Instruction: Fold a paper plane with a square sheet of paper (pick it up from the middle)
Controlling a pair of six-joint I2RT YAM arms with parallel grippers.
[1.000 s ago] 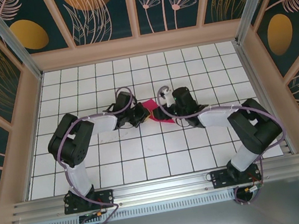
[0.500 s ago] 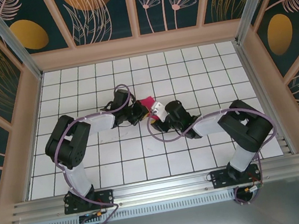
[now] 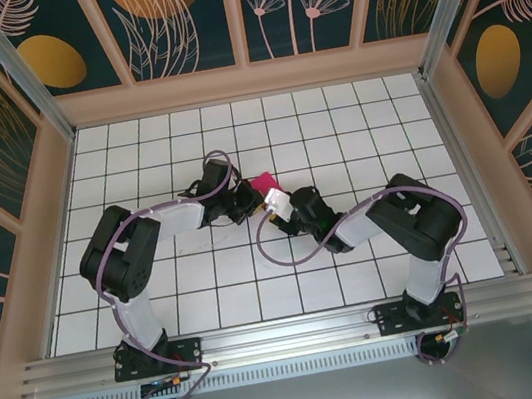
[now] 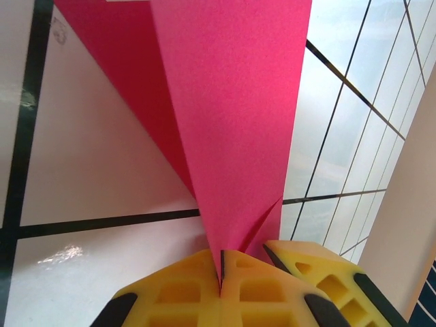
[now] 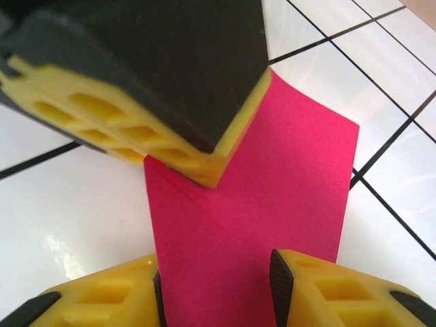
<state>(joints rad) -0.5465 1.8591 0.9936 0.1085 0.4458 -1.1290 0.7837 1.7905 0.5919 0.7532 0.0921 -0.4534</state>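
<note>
The magenta-pink paper [image 3: 263, 181] is folded into a narrow shape with a pointed end and lies low over the white grid floor, mid-table. My left gripper [image 3: 245, 201] is shut on that pointed end, and the paper [image 4: 231, 122] fans out from between its yellow pads [image 4: 221, 269]. From the right, my right gripper [image 3: 277, 201] meets it. It is open, its two fingers [image 5: 214, 289] straddling the paper [image 5: 252, 204] at either edge. The left gripper's finger [image 5: 170, 146] rests on the paper just ahead of them.
The white gridded floor [image 3: 336, 128] is ringed by a wooden frame with patterned walls [image 3: 247, 81]. A metal rail [image 3: 287, 333] runs along the near edge by the arm bases. The two arms' elbows flank the paper left and right.
My right gripper has turned and come down at the paper, and its jaws have narrowed. The left gripper has kept its hold and barely moved.
</note>
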